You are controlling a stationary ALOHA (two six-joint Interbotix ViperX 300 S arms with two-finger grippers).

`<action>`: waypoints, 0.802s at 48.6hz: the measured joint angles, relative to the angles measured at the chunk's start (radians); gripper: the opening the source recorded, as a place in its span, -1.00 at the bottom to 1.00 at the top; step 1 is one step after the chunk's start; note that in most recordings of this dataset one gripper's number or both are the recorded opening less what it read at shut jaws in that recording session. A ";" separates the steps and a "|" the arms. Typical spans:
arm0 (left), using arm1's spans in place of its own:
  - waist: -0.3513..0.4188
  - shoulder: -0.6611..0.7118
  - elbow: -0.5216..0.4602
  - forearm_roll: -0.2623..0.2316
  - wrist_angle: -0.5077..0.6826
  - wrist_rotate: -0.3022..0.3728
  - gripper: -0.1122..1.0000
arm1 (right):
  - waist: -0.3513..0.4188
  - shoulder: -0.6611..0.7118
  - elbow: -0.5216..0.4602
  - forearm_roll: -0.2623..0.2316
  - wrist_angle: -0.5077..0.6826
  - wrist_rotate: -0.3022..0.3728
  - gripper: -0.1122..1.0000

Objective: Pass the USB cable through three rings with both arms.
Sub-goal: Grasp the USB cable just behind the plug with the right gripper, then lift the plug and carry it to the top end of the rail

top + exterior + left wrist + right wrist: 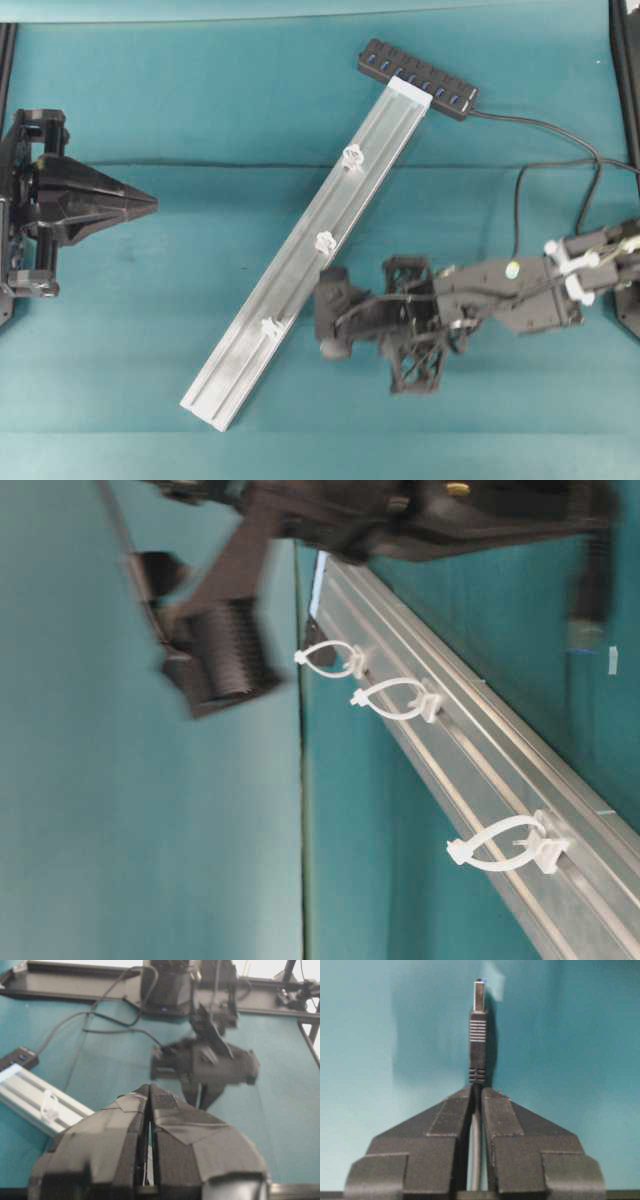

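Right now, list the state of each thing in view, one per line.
USB cable: gripped just behind its plug, plug sticking out past the fingertips.
Right gripper: fingers shut on the USB cable.
Left gripper: fingers shut, holding nothing.
Three rings: standing on the rail, none threaded.

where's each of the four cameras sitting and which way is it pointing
Overhead: above the table, looking straight down; left gripper shut, right gripper beside the rail.
Table-level: low at the table's edge, image turned sideways, looking along the rail at the three rings; a blurred arm shows.
Left wrist: behind the shut left gripper, facing the right arm.
Right wrist: behind the right gripper, shut on the USB cable, facing the cloth.
Shared: overhead and table-level both show the three rings.
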 measured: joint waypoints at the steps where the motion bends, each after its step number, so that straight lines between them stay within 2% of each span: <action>1: 0.002 0.000 0.000 0.000 0.000 0.000 -0.79 | -0.006 -0.014 -0.005 0.000 0.012 0.000 -0.66; 8: 0.003 -0.009 0.000 -0.002 0.000 0.005 -0.79 | -0.028 -0.091 -0.054 0.000 0.141 -0.015 -0.66; 17: 0.006 -0.028 0.000 -0.002 0.000 0.002 -0.77 | -0.071 -0.169 -0.126 0.000 0.302 -0.087 -0.66; 32: 0.009 -0.061 0.000 -0.002 0.000 -0.005 -0.71 | -0.160 -0.247 -0.224 0.000 0.474 -0.256 -0.66; 39: 0.008 -0.069 0.000 -0.002 -0.002 -0.040 -0.66 | -0.224 -0.265 -0.244 0.000 0.523 -0.351 -0.66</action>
